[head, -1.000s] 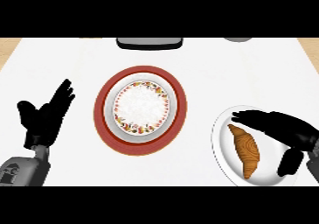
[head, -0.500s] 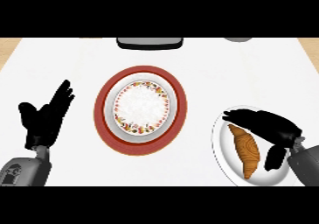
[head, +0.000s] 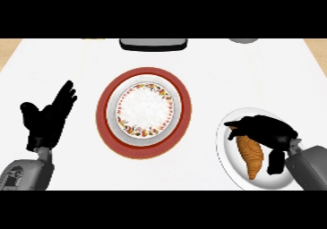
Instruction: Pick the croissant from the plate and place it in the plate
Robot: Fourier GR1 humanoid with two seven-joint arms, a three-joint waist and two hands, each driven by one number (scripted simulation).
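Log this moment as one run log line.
right robot hand: curled over croissant on white plate | left robot hand: open, resting | patterned plate: empty

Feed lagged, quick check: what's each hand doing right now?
Left hand: open, resting at the left, holding nothing.
Right hand: fingers curling over the croissant on the white plate.

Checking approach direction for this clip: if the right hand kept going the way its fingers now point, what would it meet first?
The right hand points leftward over the white plate, fingers curled above the croissant. Straight on, it would probably cross bare counter and first reach the red plate; height is unclear.
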